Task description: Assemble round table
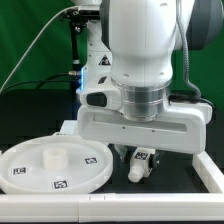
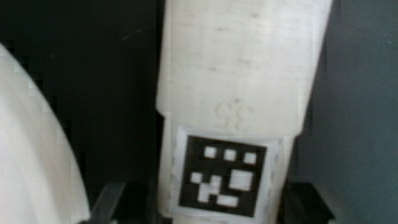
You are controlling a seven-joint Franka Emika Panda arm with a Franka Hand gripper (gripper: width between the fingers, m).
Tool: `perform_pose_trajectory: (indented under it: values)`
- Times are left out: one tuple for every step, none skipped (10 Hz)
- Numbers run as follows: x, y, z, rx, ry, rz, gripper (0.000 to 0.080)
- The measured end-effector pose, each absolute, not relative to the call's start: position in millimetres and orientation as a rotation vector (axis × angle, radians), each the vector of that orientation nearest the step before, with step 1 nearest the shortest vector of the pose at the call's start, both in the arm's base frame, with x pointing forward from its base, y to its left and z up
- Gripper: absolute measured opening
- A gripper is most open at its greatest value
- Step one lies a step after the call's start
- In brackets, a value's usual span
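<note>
- Squarely on the black desk (image 1: 30, 112) lies the round tabletop disc (image 1: 35, 160), flat, its raised rim facing up, with a low hub (image 1: 57, 155) at its middle.
- Black-and-white square tags (image 1: 92, 157) sit on the disc's upper face, close to the rim; three can be made out in the exterior view.
- Just beside the disc, off its edge toward the exterior view's right, is the short white cylindrical leg (image 1: 140, 168), directly under the bulky white robot arm (image 1: 140, 60).
- The leg carries its own tag (image 2: 228, 172) on the narrower end nearest the wrist camera; the part beyond that is plain white and a little thicker.
- The jaws stand one on either side of the leg's tagged end, and the dark fingers (image 2: 111, 200) show close against it in the wrist view. They are clenched on the leg, though the picture is blurred and cuts them off.
- Alongside the leg, the wrist view shows a curved sliver of the disc's rim, apart from the leg with dark desk between them.
- A white rail (image 1: 100, 207) runs along the desk just past the disc's near edge.
- Beyond the disc's far side hangs a green backdrop (image 1: 30, 40), crossed by a thin cable (image 1: 40, 47).
</note>
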State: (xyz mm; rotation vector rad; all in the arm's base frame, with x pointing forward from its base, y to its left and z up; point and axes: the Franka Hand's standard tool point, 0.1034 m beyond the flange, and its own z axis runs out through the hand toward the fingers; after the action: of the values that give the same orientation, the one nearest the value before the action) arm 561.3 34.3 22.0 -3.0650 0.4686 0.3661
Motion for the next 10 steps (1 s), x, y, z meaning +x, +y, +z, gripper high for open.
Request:
perform_pose_trajectory:
  values:
    - [561, 34, 22.0, -3.065, 0.469, 0.366, 0.0309]
    - [561, 35, 22.0, -3.065, 0.468, 0.366, 0.0309]
    - [558, 37, 21.8, -3.066, 0.461, 0.363, 0.0309]
    - [551, 40, 28.5, -3.064, 0.449, 0.369, 0.0309]
    - [540, 46, 41.7, -3.063, 0.435, 0.366, 0.0309]
    - [533, 52, 54.8, -3.061, 0.459, 0.367, 0.0309]
    - [530, 61, 65.0, -3.060, 0.487, 0.377, 0.0310]
    - [530, 63, 64.7, -3.061, 0.473, 0.377, 0.0310]
    - [530, 62, 63.9, -3.061, 0.474, 0.379, 0.0310]
    - [530, 62, 63.8, -3.061, 0.473, 0.380, 0.0310]
